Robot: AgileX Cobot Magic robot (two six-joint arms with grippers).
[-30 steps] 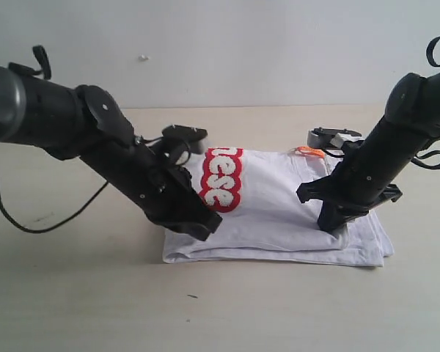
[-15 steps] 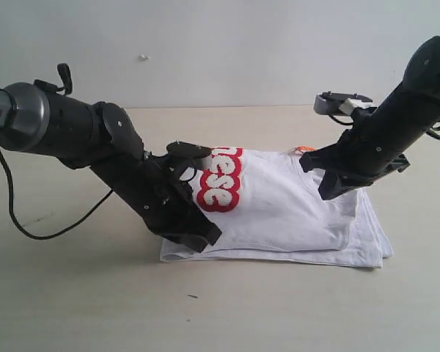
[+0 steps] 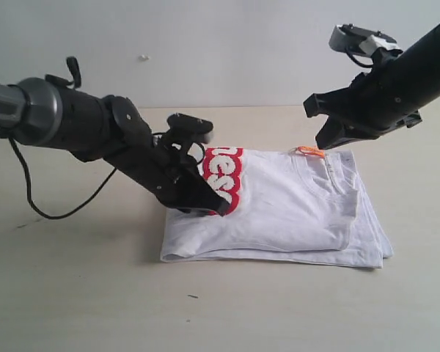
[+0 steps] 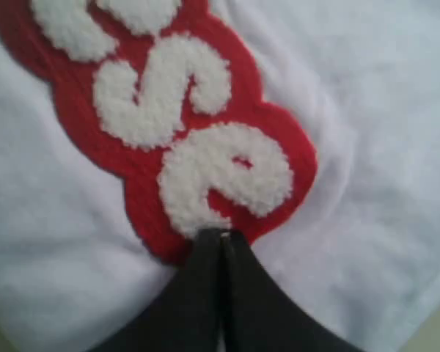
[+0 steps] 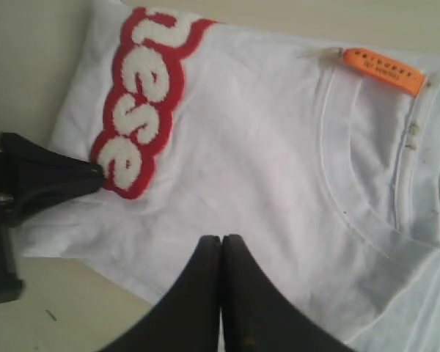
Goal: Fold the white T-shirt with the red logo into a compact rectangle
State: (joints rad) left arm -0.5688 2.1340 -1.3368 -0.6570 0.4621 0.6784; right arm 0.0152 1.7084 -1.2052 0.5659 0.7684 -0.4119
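Observation:
The white T-shirt point(image 3: 286, 209) lies folded into a rough rectangle on the beige table, collar point(image 5: 367, 183) and orange neck tag point(image 3: 310, 152) at its far right. The red logo point(image 3: 224, 176) with fluffy white letters shows on the left part of the fold, its upper end tucked under. My left gripper point(image 3: 221, 209) is shut, its tip point(image 4: 221, 235) touching the logo's point(image 4: 169, 147) lower end, no cloth seen between the fingers. My right gripper point(image 3: 326, 139) hangs shut above the shirt's far right corner, holding nothing; in its wrist view point(image 5: 221, 240) the shirt point(image 5: 264, 161) lies below.
A black cable point(image 3: 59, 214) loops over the table at the left, behind my left arm point(image 3: 81, 128). A pale wall point(image 3: 220, 44) stands along the table's far edge. Bare tabletop point(image 3: 220, 308) stretches in front of the shirt.
My right gripper has lifted off the shirt's right side and risen up and back. My left gripper has shifted from the shirt's left front edge to the logo's end. The top layer lies flatter.

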